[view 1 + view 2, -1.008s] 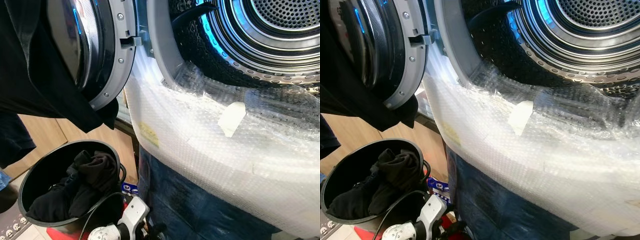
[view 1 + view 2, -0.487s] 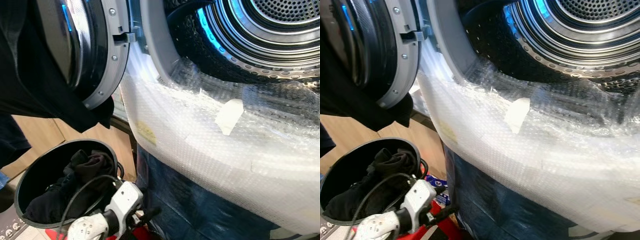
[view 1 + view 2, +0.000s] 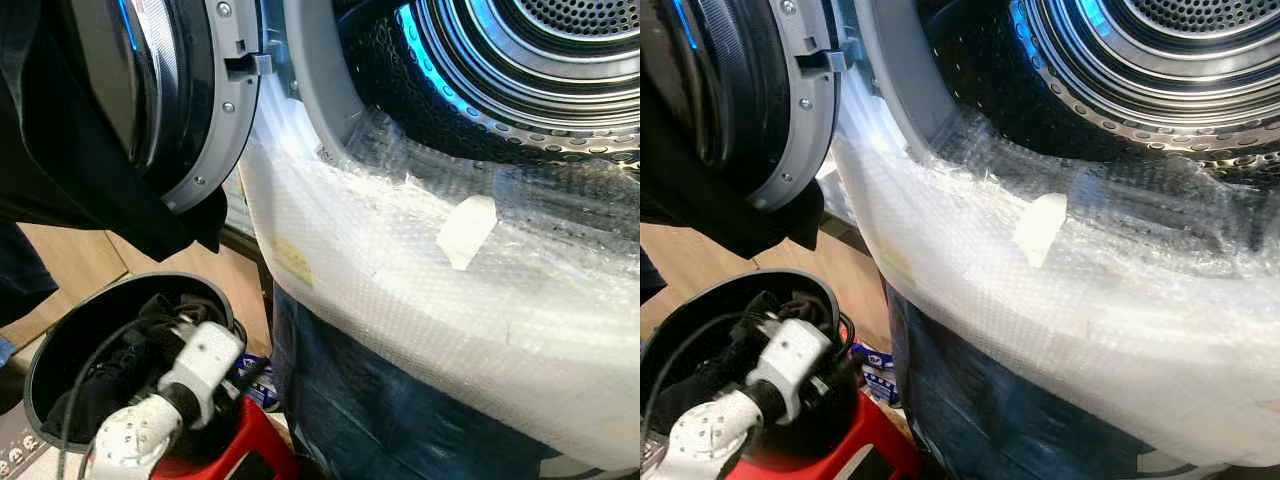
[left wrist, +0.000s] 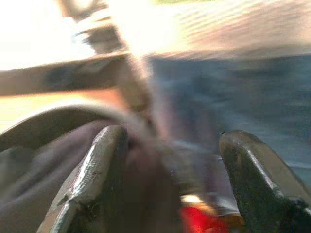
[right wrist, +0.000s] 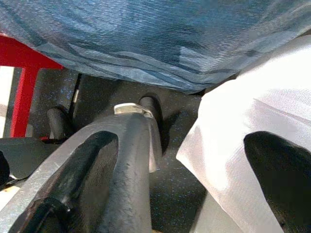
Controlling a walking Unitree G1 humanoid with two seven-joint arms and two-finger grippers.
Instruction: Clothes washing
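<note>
Left gripper [image 4: 170, 160]: rising over the black bucket's rim, fingers [image 4: 97, 174] spread apart with nothing clamped between them; wrist picture blurring badly.
Left arm [image 3: 165, 405]: showing as a white and silver wrist with a black cable, hanging over the bucket's mouth.
Dark clothes [image 3: 100, 385]: lying bunched at the bottom of the bucket, below the gripper.
Black bucket [image 3: 45, 345]: standing on the floor just beside the machine's front, below the open door, with something red [image 3: 245, 450] sitting against its near side.
Right gripper [image 5: 194, 165]: hanging low by the machine's base, fingers standing wide apart and holding nothing.
Door [image 3: 215, 100]: swinging open to the left, a black garment [image 3: 60, 170] draping over it.
Drum [image 3: 530, 70]: gaping open above, glowing blue along its rim.
Bubble wrap [image 3: 400, 270]: covering the machine's front below the opening, a pale tape patch [image 3: 465, 230] sticking on it.
Blue sheet [image 3: 360, 400]: hanging beneath the wrap.
</note>
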